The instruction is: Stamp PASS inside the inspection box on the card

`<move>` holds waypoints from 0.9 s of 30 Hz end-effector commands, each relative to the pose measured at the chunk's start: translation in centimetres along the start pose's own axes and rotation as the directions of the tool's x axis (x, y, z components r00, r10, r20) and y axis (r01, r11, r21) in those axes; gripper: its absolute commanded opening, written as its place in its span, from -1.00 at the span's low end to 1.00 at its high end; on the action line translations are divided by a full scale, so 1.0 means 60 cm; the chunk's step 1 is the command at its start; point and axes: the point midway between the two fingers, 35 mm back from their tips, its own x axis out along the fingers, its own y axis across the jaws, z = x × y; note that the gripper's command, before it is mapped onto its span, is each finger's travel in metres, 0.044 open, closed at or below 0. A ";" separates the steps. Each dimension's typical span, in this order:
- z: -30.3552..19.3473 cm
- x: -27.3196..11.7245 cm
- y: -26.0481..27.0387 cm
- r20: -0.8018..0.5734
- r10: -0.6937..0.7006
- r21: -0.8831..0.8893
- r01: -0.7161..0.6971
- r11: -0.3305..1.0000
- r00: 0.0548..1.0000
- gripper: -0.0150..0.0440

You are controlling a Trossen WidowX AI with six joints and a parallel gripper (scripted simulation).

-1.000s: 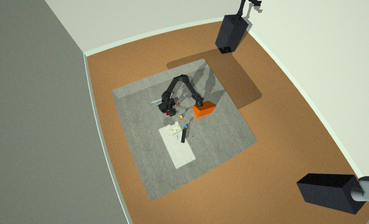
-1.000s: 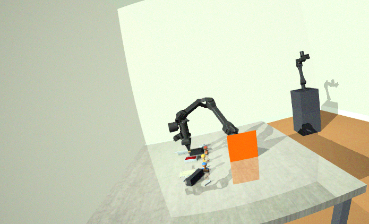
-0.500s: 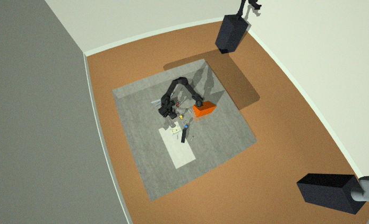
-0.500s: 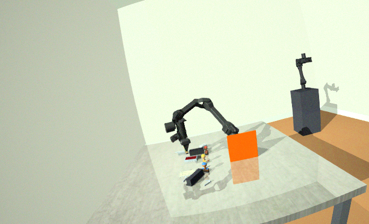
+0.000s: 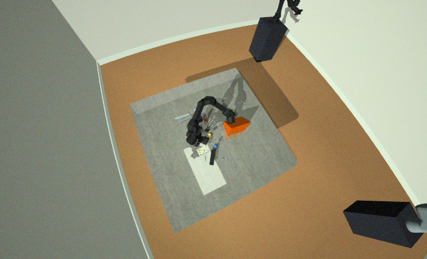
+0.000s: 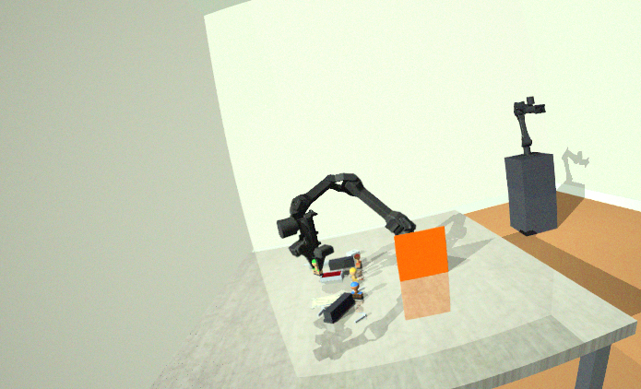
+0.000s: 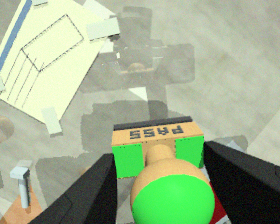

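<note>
PASS stamp, a wooden one with green side faces and a ball-shaped knob capped in bright green [image 6: 314,263] [image 7: 172,200], was pinched between the two black fingers of my gripper [image 5: 198,144] [image 6: 317,269] [image 7: 159,156]. I had it raised over the grey bench [image 5: 250,151] [image 6: 496,289] [image 7: 241,80], its lettering upside down in my wrist view and its dark lower edge turned toward the far side.

The pale yellow card [image 5: 203,150] [image 6: 326,300] [image 7: 71,75] lay on the bench apart from the stamp, with a blue band [image 7: 13,37] along one side and light strips across its edges. Its black-outlined rectangular box [image 7: 52,43] was pale inside. The red ink pad in its light-rimmed tray [image 6: 332,276] [image 7: 218,202] showed partly behind the stamp from my wrist.

Nearby stood a yellow-knobbed stamp [image 5: 209,134] [image 6: 353,275], between a red-knobbed one [image 5: 205,121] [image 6: 357,261] and a blue-knobbed one [image 5: 215,146] [image 6: 355,289]. A long black block [image 5: 212,156] [image 6: 338,308] lay beside the blue knob, and an upright orange panel-like block [image 5: 236,126] [image 6: 421,253] stood near my arm's base.
</note>
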 end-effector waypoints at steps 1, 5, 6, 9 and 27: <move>0.032 0.000 0.035 0.000 0.001 -0.153 -0.001 0.988 1.000 -0.49; 0.057 0.002 0.066 -0.002 -0.001 -0.278 0.000 0.961 1.000 -0.49; 0.063 0.003 0.074 -0.003 -0.001 -0.308 0.000 0.951 1.000 -0.49; 0.080 0.007 0.099 -0.006 -0.003 -0.397 0.000 0.918 1.000 -0.49; 0.089 0.020 0.111 -0.006 -0.004 -0.443 0.000 0.897 1.000 -0.49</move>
